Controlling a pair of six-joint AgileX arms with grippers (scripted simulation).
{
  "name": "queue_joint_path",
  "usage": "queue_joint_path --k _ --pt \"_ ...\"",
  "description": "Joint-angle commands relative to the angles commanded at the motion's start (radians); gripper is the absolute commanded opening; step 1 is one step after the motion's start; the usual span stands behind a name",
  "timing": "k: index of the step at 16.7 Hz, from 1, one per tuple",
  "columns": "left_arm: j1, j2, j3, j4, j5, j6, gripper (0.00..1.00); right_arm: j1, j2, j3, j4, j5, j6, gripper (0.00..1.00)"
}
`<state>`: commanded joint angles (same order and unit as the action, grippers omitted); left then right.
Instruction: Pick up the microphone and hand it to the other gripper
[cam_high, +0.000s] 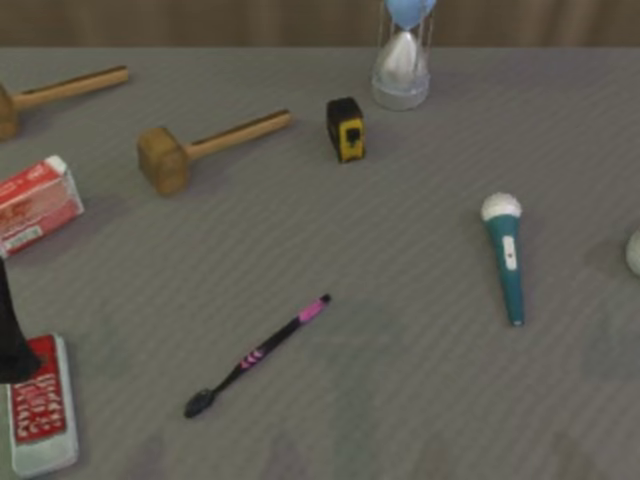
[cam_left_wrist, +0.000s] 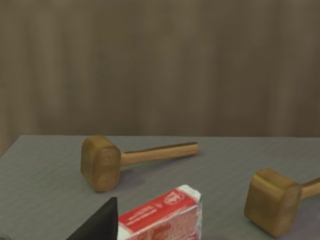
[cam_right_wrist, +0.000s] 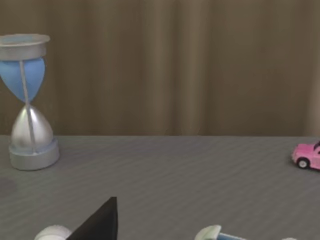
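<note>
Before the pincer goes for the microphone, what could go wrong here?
1. The microphone lies flat on the table, so a low approach might scrape the surface, and a pinch on its tapered handle might slip.
2. A grab at the black and pink toothbrush, similar in length, would be the wrong pick.
</note>
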<state>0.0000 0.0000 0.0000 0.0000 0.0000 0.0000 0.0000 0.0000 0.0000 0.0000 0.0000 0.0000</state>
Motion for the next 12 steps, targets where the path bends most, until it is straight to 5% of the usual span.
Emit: queue_joint_path --k 6,12 --pt "0.000 0.000 0.000 0.000 0.000 0.000 1.00 0.030 0.104 0.098 -0.061 0.000 0.030 1.00" --pt "0.000 0.000 0.000 0.000 0.000 0.000 1.00 0.129 0.566 0.442 -0.293 0.013 0.139 1.00"
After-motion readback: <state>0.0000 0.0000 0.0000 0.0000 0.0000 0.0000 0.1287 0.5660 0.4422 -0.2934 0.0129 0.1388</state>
